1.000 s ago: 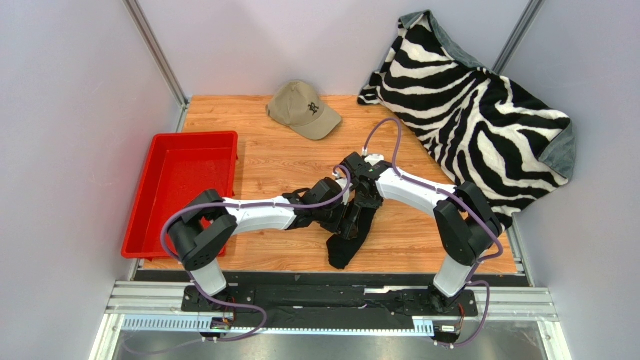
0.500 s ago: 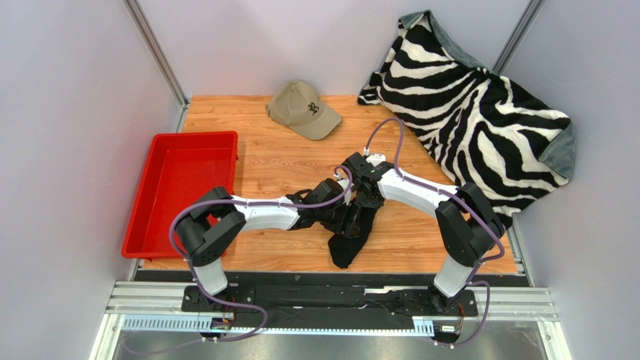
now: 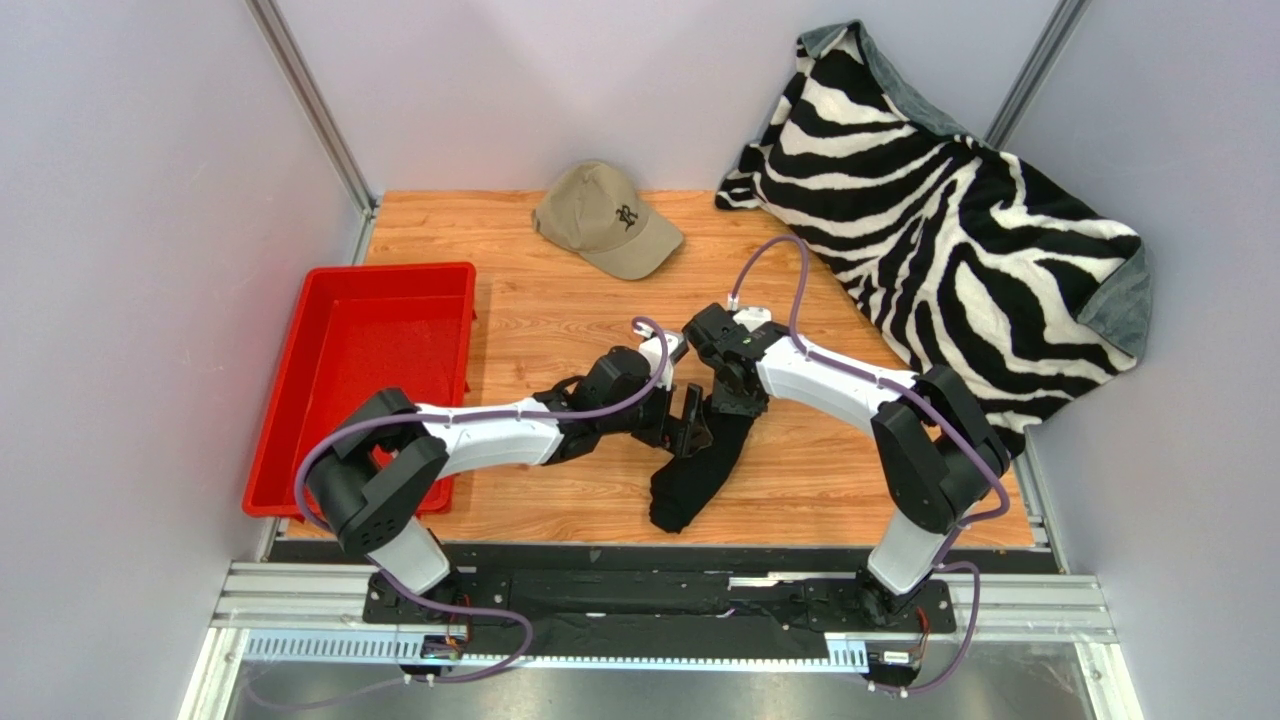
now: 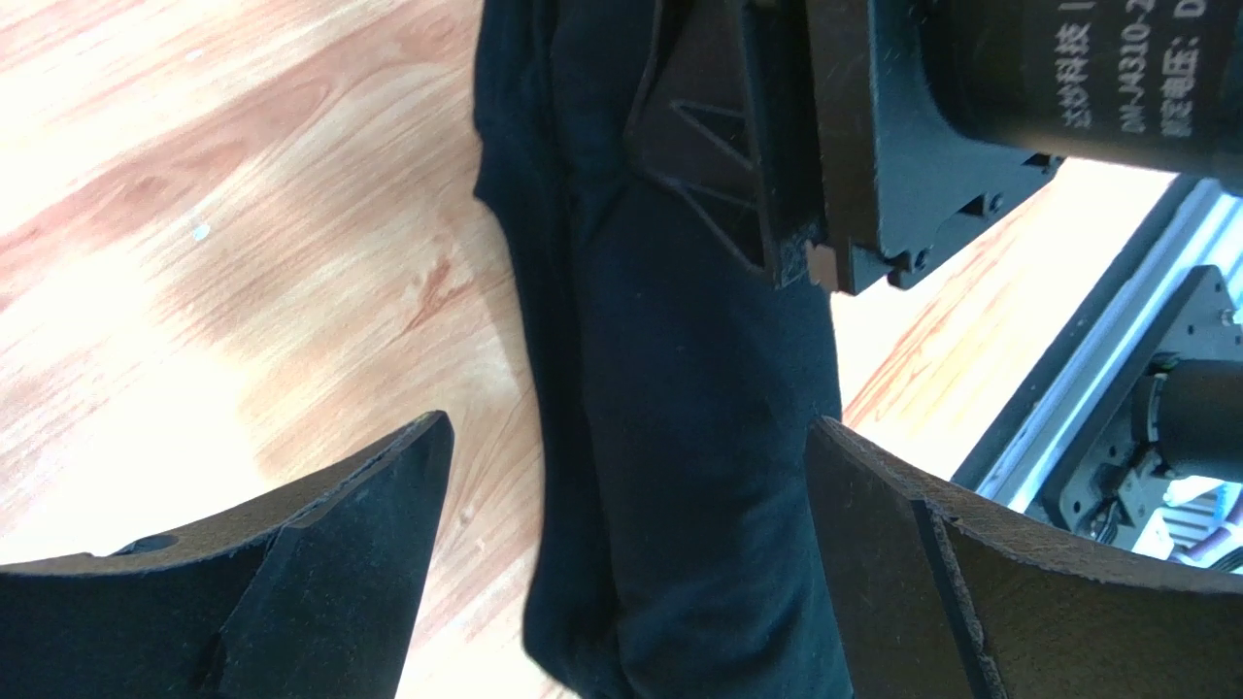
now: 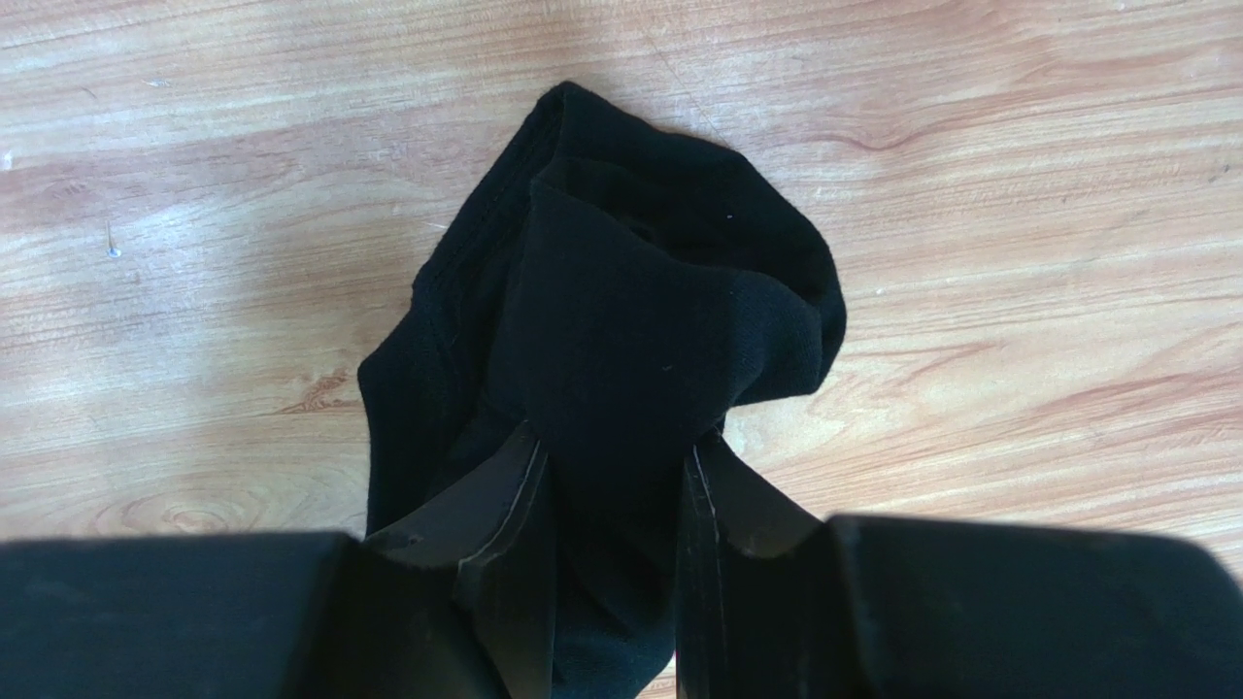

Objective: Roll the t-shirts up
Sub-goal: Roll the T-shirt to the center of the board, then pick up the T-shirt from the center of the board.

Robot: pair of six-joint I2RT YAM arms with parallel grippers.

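Top external, cap (image 3: 609, 219), red tray (image 3: 355, 393), zebra blanket (image 3: 962, 225) around t-shirt (image 3: 696, 471)

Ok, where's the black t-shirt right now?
In the top view the black t-shirt lies bunched lengthwise on the table, near-centre. The right hand pinches its far end, and the open left hand faces it from the left.

Matt black soft cloth of the t-shirt (image 3: 694, 468) on a wood-grain bench (image 3: 511, 323) w/ a faint sheen. Red tray (image 3: 388, 272): smooth, glossy plastic. Cap (image 3: 606, 219): tan woven cloth. Blanket (image 3: 962, 225): plush striped fabric. Left tool (image 4: 620, 437) & right tool (image 5: 613, 444): matt black plastic.
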